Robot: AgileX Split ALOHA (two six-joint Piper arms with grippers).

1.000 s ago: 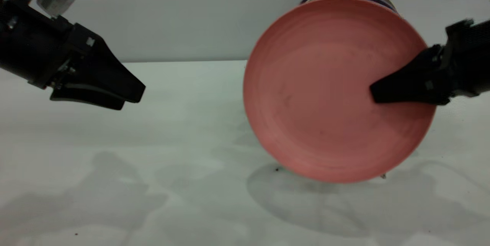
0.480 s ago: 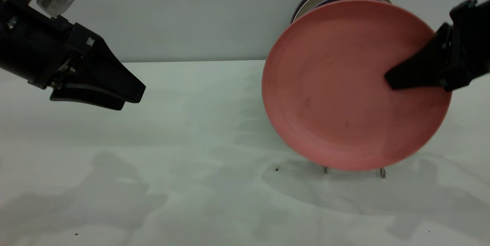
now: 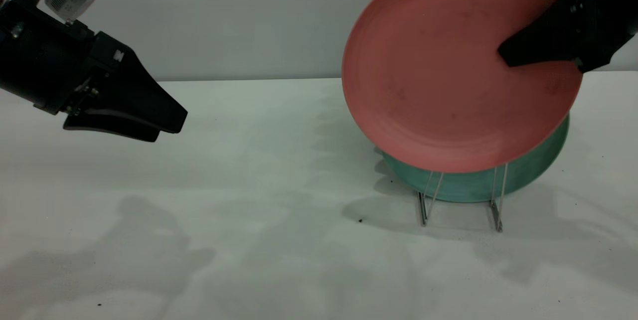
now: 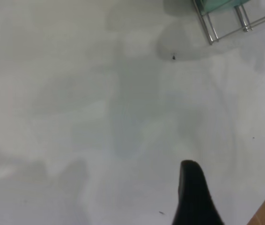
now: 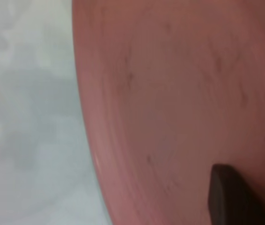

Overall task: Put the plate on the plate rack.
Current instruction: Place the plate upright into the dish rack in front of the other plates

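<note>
the right gripper (image 3: 508, 56) is holding the plate (image 3: 448, 76) on edge in the air, its fingers pinching the rim at the plate's upper right, above the plate rack (image 3: 461, 195) where a teal-green plate (image 3: 528, 170) is already standing. the plate looks light, stiff and smooth, so a one-sided rim pinch may be letting it swing or slip. the left gripper (image 3: 167, 123) is hanging idle over the table (image 3: 249, 210), fingers open.
</note>
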